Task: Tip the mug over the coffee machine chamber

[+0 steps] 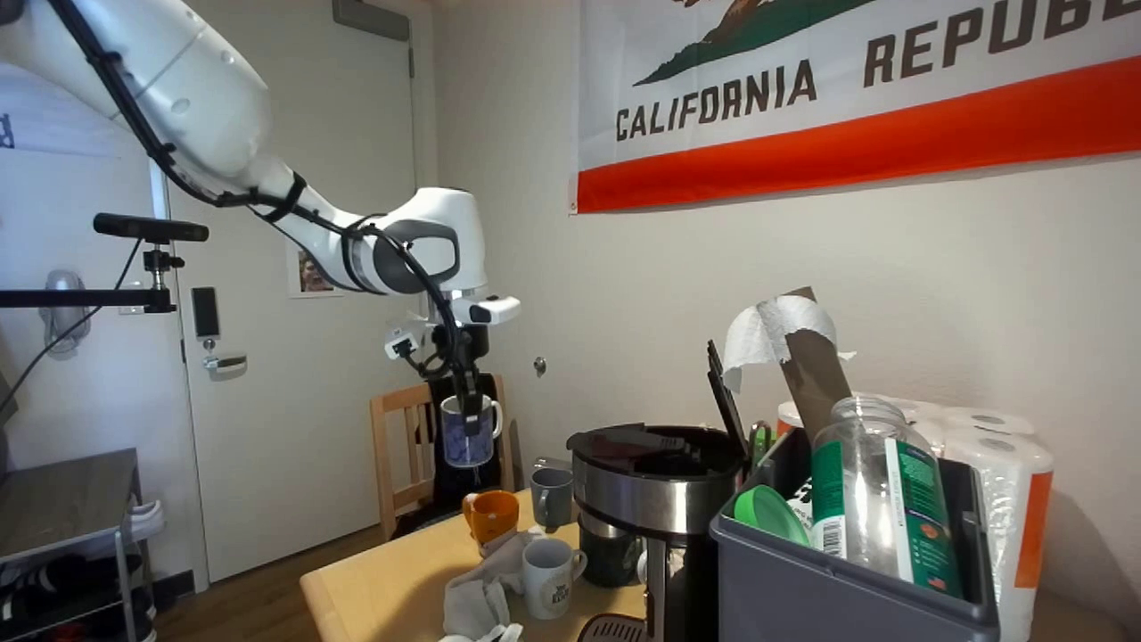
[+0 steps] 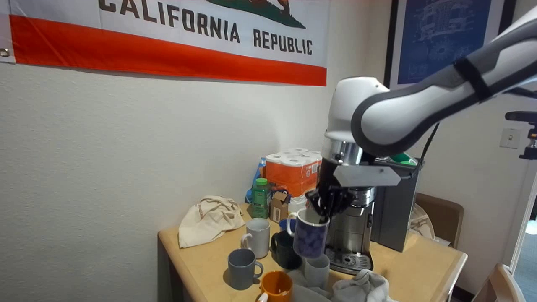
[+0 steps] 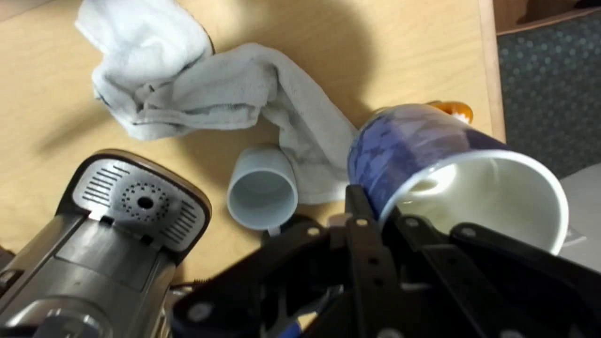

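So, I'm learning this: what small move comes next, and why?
Probably lift the mug slightly: the gripper holds it beside the coffee machine chamber, not above it, and in an exterior view the mug's base looks lower than the chamber's rim.

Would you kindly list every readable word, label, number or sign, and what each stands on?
"CALIFORNIA REPUBLIC": wall flag.
White mug: print too small to read.
Transparent jar: label print too small.
Roll pack: print too small.
Small carton: label too small.
White hanging: edge mark unreadable.
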`<action>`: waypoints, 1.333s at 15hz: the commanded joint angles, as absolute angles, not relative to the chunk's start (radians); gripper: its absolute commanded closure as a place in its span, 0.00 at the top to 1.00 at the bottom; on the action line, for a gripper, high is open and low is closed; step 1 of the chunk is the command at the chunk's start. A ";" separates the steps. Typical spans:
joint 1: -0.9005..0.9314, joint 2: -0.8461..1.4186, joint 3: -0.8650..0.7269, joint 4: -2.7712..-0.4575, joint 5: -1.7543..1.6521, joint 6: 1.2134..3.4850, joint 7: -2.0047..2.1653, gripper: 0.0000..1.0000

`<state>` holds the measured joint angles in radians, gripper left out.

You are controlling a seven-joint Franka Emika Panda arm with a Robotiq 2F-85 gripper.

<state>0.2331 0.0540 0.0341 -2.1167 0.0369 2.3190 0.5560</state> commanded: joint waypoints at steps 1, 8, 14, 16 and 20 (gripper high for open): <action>0.179 -0.006 0.052 -2.042 -0.010 2.263 0.582 0.03; 0.089 -0.017 0.034 -1.916 -0.056 2.281 0.587 0.03; 0.021 0.004 0.002 -1.901 -0.051 2.329 0.610 0.03; 0.007 0.013 -0.009 -1.905 -0.006 2.354 0.612 0.03; -0.014 0.036 -0.025 -1.924 0.185 2.423 0.579 0.03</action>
<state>-0.0017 0.0224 -0.0195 -1.9247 0.0662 2.3697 0.5832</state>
